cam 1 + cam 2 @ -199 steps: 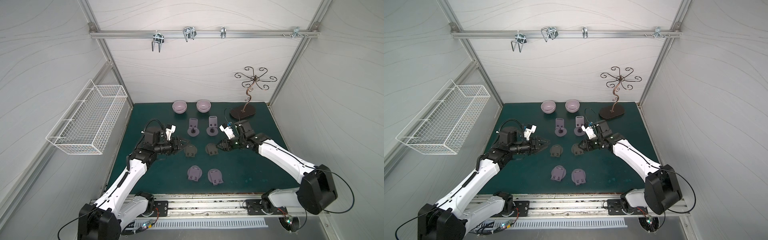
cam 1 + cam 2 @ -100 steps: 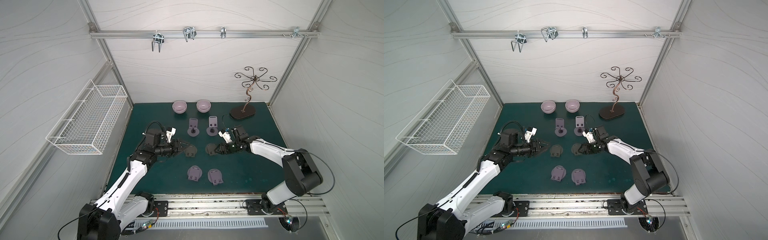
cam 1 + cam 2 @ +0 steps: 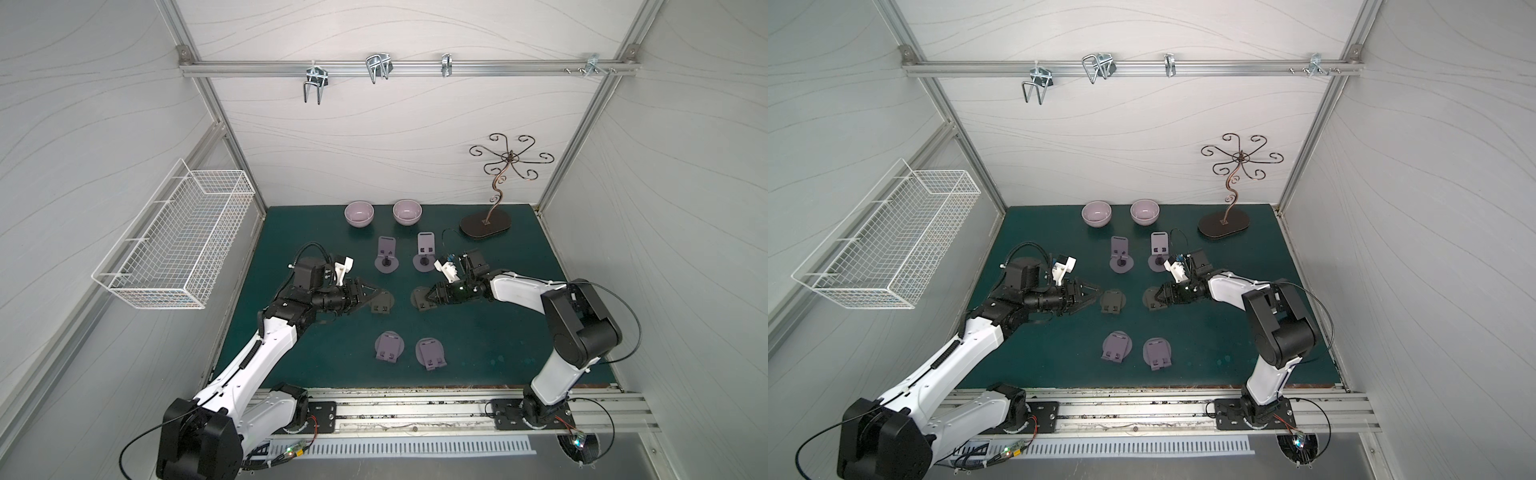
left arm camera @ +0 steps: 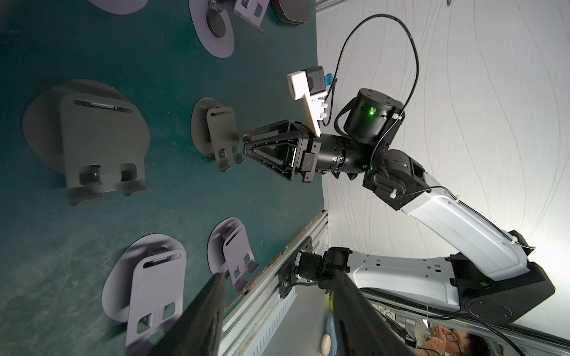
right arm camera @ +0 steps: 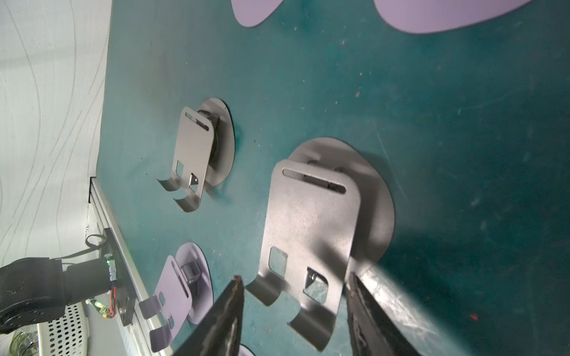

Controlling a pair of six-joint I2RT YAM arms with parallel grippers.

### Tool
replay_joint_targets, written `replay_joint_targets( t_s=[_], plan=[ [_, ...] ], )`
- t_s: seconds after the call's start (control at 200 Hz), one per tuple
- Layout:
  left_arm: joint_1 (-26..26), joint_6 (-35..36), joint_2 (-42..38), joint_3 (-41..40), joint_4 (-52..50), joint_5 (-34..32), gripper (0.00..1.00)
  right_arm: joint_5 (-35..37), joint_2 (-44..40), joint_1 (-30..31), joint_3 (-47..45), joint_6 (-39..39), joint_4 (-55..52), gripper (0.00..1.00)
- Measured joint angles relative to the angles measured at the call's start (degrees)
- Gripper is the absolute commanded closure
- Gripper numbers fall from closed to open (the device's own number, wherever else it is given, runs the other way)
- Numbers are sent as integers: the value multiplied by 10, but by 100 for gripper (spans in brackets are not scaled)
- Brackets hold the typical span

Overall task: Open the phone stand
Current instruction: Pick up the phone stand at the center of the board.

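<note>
The right gripper (image 3: 431,297) has slid left across the mat (image 3: 498,332) over the last second, its arm folding in closer. It now sits low at the right edge of the right dark stand (image 5: 308,231) in the middle row. Its jaws have also spread. In the right wrist view the fingers (image 5: 228,308) stand on either side of the stand's hooked lip end. A strip of mat shows between one finger and the lip. The other finger lies close against the plate's edge, and I cannot tell whether it touches. Nothing is clamped, and the plate lies folded over its round base.

The left gripper (image 3: 1098,293) has hardly shifted. It sits just left of the left dark stand (image 3: 1112,302), jaws apart and empty, tips near the stand's rim.

Both dark stands lie flat, between two open stands (image 3: 386,257) on the far side and two folded lilac stands (image 3: 389,345) on the near side.

The approach on the right looks finished, but the opening itself has not begun. The wider jaws seem set to take the lip end of the plate. The next move likely calls for closing on that lip and swinging the plate up about its hinge. The thin base may slide or lift with it unless something holds it down.
</note>
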Motion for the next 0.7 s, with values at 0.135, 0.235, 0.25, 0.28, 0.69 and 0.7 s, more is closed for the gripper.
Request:
replay_joint_targets(
  t_s=[0.135, 0.235, 0.25, 0.28, 0.69, 0.7],
  plan=[
    [0, 0, 0, -3, 0, 0, 42, 11, -7, 4, 0, 0, -1, 45],
    [0, 0, -1, -8, 0, 0, 42, 24, -19, 13, 7, -3, -13, 46],
    [0, 0, -1, -9, 0, 0, 42, 26, -20, 16, 10, -3, -16, 45],
    [0, 0, -1, -10, 0, 0, 42, 30, -21, 23, 17, -4, -20, 45],
    [0, 3, -32, -25, -1, -5, 42, 23, 31, 122, 71, 99, 32, 47],
    [0, 3, -33, -26, -1, -5, 42, 23, 35, 123, 72, 102, 34, 47]
  ],
)
